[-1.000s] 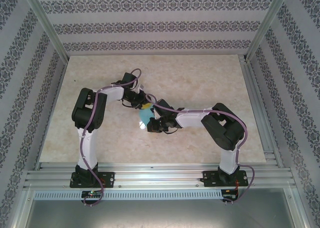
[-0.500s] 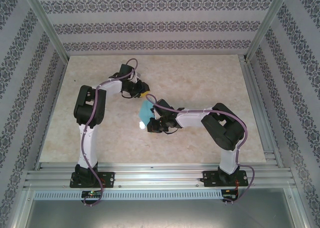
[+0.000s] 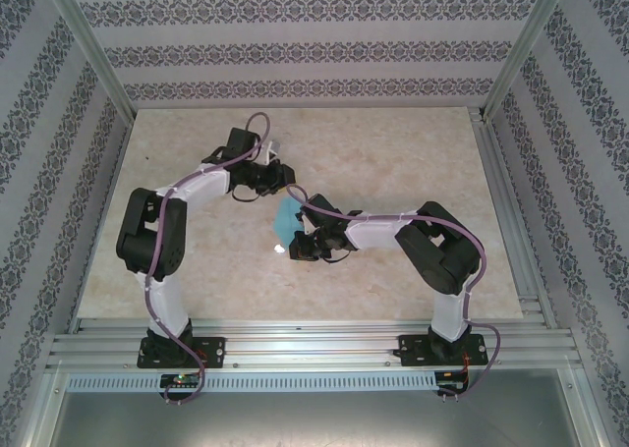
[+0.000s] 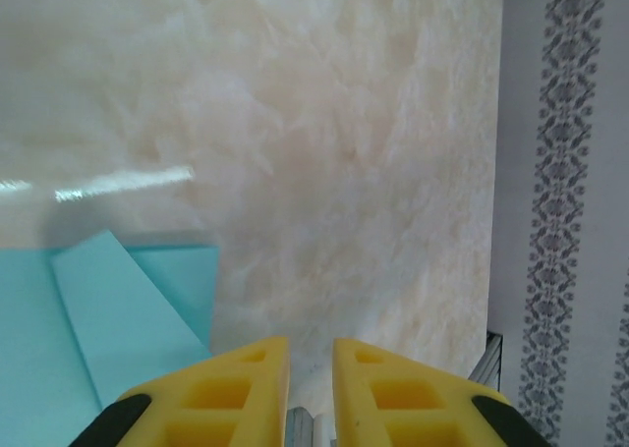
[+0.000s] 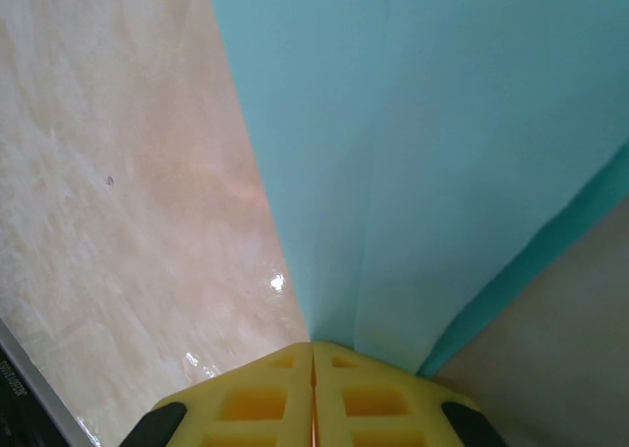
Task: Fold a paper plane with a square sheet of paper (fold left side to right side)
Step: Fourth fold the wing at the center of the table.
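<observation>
One blue sheet, seemingly folded — right gripper clamped on it; left gripper slightly apart.

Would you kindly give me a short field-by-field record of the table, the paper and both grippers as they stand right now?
table: beige marbled top
paper: light blue, partly folded with a flap lying over it, at mid-table, not yet a dart shape
left gripper: fingers slightly apart, nothing between them, over bare table beside the paper
right gripper: shut on the near edge of the paper
</observation>
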{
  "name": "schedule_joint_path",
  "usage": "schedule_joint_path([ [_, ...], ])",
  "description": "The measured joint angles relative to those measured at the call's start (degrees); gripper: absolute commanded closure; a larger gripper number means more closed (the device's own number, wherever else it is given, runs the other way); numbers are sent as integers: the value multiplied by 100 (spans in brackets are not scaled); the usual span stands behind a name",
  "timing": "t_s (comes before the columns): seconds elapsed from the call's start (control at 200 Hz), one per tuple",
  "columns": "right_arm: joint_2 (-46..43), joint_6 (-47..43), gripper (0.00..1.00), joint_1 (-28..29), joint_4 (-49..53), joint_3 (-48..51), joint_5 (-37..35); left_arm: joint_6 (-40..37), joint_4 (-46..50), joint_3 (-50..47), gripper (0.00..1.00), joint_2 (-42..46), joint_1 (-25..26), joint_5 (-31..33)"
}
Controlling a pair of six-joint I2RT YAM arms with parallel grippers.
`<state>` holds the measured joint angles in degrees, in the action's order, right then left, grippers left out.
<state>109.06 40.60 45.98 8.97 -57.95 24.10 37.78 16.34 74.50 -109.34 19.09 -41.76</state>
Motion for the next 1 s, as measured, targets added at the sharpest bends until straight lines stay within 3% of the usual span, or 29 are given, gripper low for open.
schedule_joint_path([
  [0.155,-7,-31,91,-33,92,-2,74,2,-42,-197,82,-481,459,9],
  [0.999,-111,-520,91,-227,479,70,372,-114,-221,-286,88,-946,337,343],
])
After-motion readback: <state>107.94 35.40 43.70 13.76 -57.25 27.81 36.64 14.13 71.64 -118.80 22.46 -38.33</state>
